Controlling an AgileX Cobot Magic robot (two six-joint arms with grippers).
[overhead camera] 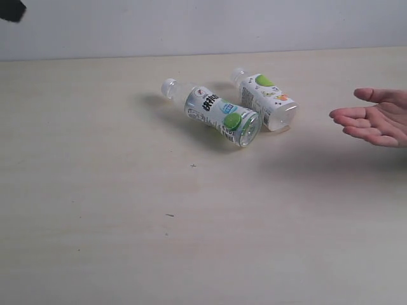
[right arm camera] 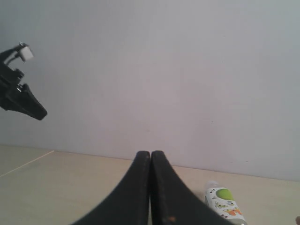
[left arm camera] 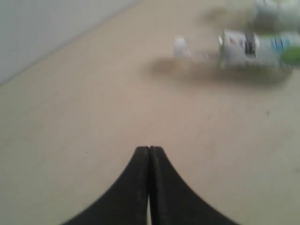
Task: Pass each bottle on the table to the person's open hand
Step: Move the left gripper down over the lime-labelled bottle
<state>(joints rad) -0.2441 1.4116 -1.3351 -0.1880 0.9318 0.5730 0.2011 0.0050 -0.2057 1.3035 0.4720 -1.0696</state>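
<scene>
Green-label bottle [overhead camera: 217, 114] & white-label bottle [overhead camera: 266, 98] lie adj., apart from open hand [overhead camera: 375, 121].

At the exterior frame's right edge the person's bare open palm [overhead camera: 375, 124] is cut off before the wrist, and a black shape [overhead camera: 11, 9] in the upper left corner is too clipped to identify. The left wrist view blurs the clear, white-capped, green-labelled bottle [left arm camera: 255, 48], leaving its print unreadable.
</scene>
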